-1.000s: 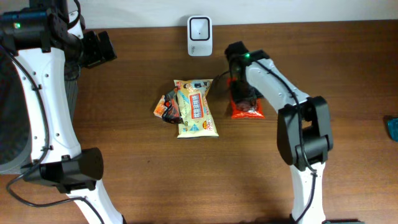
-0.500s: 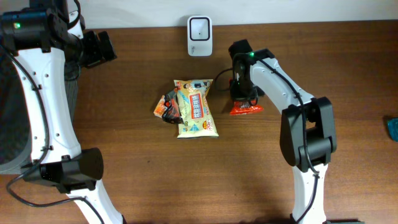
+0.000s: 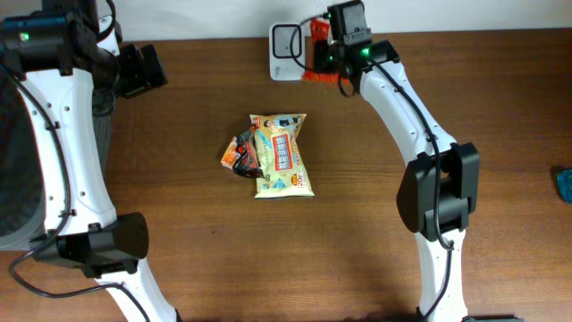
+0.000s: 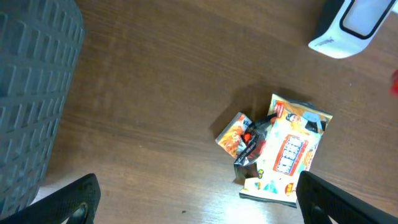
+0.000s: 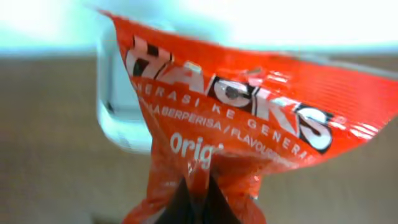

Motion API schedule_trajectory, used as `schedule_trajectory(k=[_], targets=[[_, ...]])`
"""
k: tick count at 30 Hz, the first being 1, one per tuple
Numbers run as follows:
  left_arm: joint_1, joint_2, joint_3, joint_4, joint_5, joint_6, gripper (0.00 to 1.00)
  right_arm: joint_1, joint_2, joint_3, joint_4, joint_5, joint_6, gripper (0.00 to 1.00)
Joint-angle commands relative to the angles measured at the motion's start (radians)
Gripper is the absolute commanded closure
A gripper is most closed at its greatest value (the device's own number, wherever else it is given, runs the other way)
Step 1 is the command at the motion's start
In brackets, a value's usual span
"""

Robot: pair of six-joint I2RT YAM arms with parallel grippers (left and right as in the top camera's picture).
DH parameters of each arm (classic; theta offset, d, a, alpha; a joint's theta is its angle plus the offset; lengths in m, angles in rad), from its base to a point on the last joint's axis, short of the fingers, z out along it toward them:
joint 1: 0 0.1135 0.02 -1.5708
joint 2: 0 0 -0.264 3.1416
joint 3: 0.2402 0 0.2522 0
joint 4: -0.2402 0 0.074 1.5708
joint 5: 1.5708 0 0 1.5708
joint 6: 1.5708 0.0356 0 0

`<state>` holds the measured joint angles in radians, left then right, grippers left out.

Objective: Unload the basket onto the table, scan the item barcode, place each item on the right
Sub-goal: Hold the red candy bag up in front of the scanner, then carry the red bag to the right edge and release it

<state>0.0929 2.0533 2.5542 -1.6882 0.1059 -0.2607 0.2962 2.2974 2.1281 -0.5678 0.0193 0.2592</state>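
Note:
The item is an orange Hacks sweet packet [image 3: 315, 54], hanging off the table in my right gripper [image 3: 329, 55], which is shut on it. The packet hangs right next to the white scanner [image 3: 282, 40] at the back edge, partly covering its right side. In the right wrist view the packet [image 5: 249, 124] fills the frame, its lower fold pinched at my right gripper [image 5: 198, 193], with the scanner [image 5: 118, 106] blurred behind it. I see no barcode on the printed face turned to me. My left gripper [image 4: 202, 205] hangs open and empty above the table's left part.
A yellow snack bag [image 3: 281, 156] and a small orange-and-black packet [image 3: 239, 156] lie together at the table's middle. A grey ribbed bin [image 4: 31, 93] stands off the left side. Something teal [image 3: 565, 183] shows at the right edge.
My right gripper shut on the orange packet where it lay on the table, lifted it, and carried it back and left to the scanner. The left arm has not moved.

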Motion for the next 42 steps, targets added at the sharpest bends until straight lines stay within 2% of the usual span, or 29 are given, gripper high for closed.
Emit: schedule_trajectory(k=[1,4,9,13,17,20,25,27,30,33,36,38,42], targets=[[0.002,-0.005,0.003,0.0,0.01,0.012,0.01,0.025,0.005,0.019,0.187,-0.008,0.003,0.96],[0.002,-0.005,0.003,0.0,0.01,0.012,0.01,0.039,0.058,0.019,0.382,-0.009,0.004,0.96],[0.002,-0.005,0.003,0.0,0.01,0.012,0.01,0.068,0.196,0.019,0.604,-0.008,0.003,0.96],[0.002,-0.005,0.003,0.0,0.01,0.012,0.01,0.084,0.212,0.019,0.656,0.008,-0.068,0.96],[0.002,-0.005,0.003,0.0,0.01,0.012,0.01,0.082,0.194,0.02,0.681,0.032,-0.072,0.96],[0.002,-0.005,0.003,0.0,0.01,0.012,0.01,0.079,0.136,0.02,0.677,0.161,-0.072,0.96],[0.002,-0.005,0.003,0.0,0.01,0.012,0.01,0.002,0.014,0.02,0.531,0.208,-0.071,0.96],[0.002,-0.005,0.003,0.0,0.01,0.012,0.01,-0.071,-0.026,0.02,0.381,0.33,-0.003,0.96],[0.002,-0.005,0.003,0.0,0.01,0.012,0.01,-0.217,-0.056,0.02,0.093,0.524,0.171,0.96],[0.002,-0.005,0.003,0.0,0.01,0.012,0.01,-0.394,-0.052,0.02,-0.155,0.535,0.173,0.96],[0.002,-0.005,0.003,0.0,0.01,0.012,0.01,-0.556,-0.05,0.02,-0.3,0.535,0.179,0.96],[0.002,-0.005,0.003,0.0,0.01,0.012,0.01,-0.686,-0.05,0.02,-0.389,0.533,0.263,0.96],[0.002,-0.005,0.003,0.0,0.01,0.012,0.01,-0.882,-0.026,0.019,-0.42,0.338,0.3,0.96]])
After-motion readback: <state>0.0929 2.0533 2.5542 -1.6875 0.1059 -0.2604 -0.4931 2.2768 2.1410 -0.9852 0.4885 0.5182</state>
